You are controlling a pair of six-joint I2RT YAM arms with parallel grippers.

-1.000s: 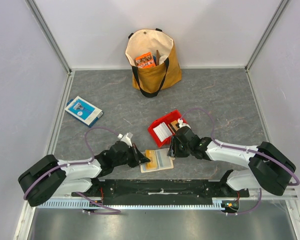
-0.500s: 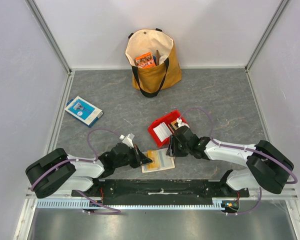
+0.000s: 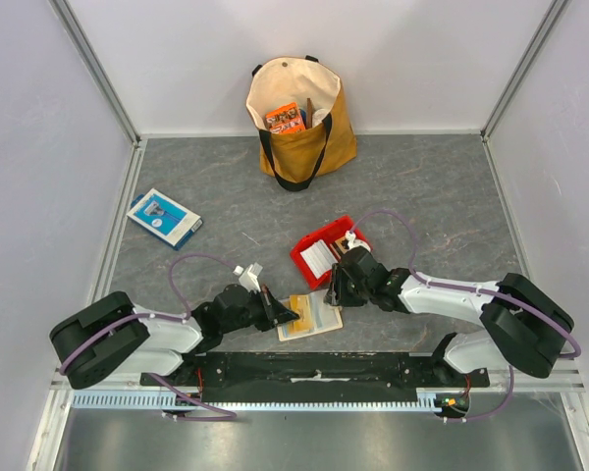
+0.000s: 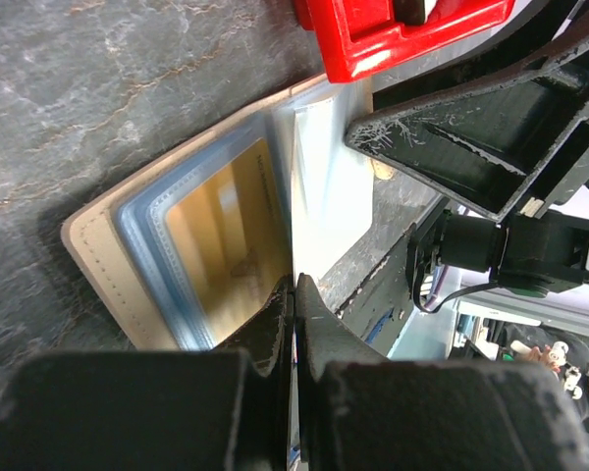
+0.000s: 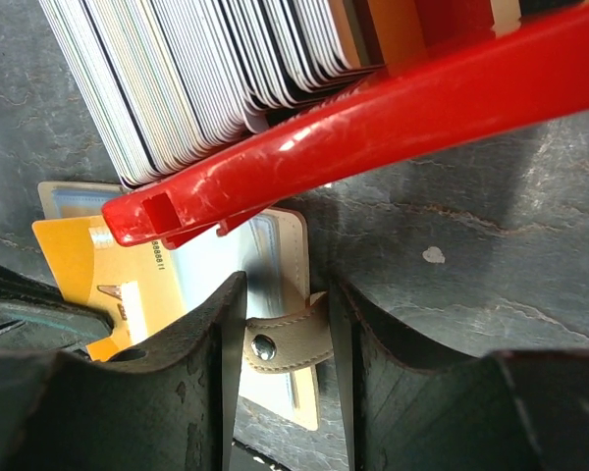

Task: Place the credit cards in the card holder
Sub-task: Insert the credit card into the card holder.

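While the closed left tool touches its left half, the card holder lies open, long axis left-right, tab between the open fingers of the right tool.

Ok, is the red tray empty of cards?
No, a dense row of credit cards stands on edge in the red tray.

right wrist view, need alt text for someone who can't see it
The right hand has its two dark fingers on either side of the snap tab of an open beige card holder lying on a grey table. An orange card lies at the holder's left side. Above, a red tray holds pale cards standing on edge.
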